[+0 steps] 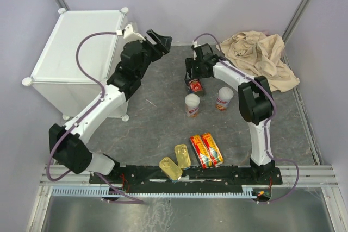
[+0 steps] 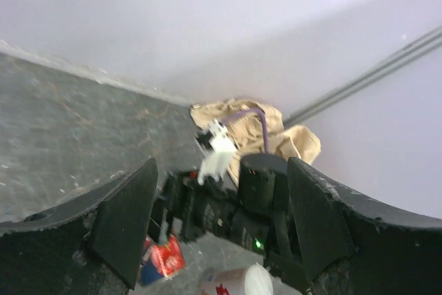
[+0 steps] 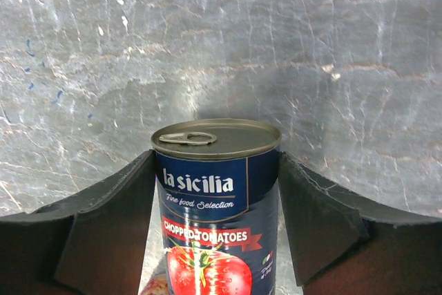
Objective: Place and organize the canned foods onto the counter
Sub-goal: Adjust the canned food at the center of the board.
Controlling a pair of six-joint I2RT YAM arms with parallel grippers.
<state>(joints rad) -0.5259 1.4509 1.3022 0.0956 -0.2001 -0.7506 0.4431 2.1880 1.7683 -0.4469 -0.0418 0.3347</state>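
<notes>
Tomato can point(image 3: 217, 205) label (wrist view only) sits clasped between right fingers point(image 3: 110, 233); left fingers point(image 2: 128, 229) spread, empty.

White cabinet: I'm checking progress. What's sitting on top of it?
Seen from above, the white cabinet has nothing resting on its top panel; a purple cable crosses it in view. The left arm covers the near right corner, so that spot is unseen.
</notes>
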